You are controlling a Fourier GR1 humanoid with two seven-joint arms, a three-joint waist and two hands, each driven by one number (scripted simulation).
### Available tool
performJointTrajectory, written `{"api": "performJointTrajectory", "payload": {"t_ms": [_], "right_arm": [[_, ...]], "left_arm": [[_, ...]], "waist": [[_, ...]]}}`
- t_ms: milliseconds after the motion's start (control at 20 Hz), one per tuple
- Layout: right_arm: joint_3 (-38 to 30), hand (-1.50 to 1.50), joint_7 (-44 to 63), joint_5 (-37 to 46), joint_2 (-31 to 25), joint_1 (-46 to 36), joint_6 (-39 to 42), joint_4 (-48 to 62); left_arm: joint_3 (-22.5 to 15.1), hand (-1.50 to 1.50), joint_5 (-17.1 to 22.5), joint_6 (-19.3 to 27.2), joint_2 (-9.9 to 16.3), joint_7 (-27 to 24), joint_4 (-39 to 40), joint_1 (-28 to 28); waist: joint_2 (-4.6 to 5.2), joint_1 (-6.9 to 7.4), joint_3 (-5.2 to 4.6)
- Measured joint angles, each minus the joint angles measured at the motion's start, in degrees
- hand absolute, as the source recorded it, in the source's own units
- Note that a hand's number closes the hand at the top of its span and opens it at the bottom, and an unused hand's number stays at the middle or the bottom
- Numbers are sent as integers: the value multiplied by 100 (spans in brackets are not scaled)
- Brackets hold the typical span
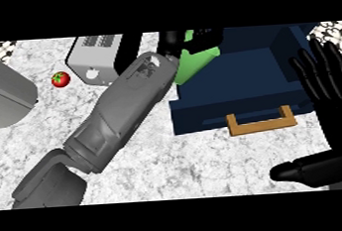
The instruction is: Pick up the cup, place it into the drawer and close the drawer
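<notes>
A green cup (195,61) hangs tilted over the left rim of the open dark blue drawer (238,83). My left hand (172,40) is at the cup's top with its fingers curled round it, and partly hides it. My left forearm runs up to it from the lower left. The drawer stands pulled out toward me, with a tan wooden handle (261,122) on its front. At the right edge my right hand (332,95) rests open with its fingers up and its thumb low, apart from the drawer handle.
A red tomato (60,79) lies on the marbled counter (184,166) at the left. Beside it stands a white boxy appliance (95,60). A large grey rounded object (4,95) fills the far left edge.
</notes>
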Motion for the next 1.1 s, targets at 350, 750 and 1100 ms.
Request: {"api": "performJointTrajectory", "payload": {"t_ms": [350,750,1100], "right_arm": [[127,-150,-176,81,134,-62,-23,98],[-86,-150,100,-491,25,-67,119,-89],[-164,150,212,-772,-67,228,297,-336]], "left_arm": [[-535,-150,196,267,0,113,-53,42],[-403,-150,826,137,0,-457,-378,137],[-2,-150,1223,-221,30,-800,-715,246]], "waist": [[11,-69,1],[-12,1,-5],[-92,311,-8]]}}
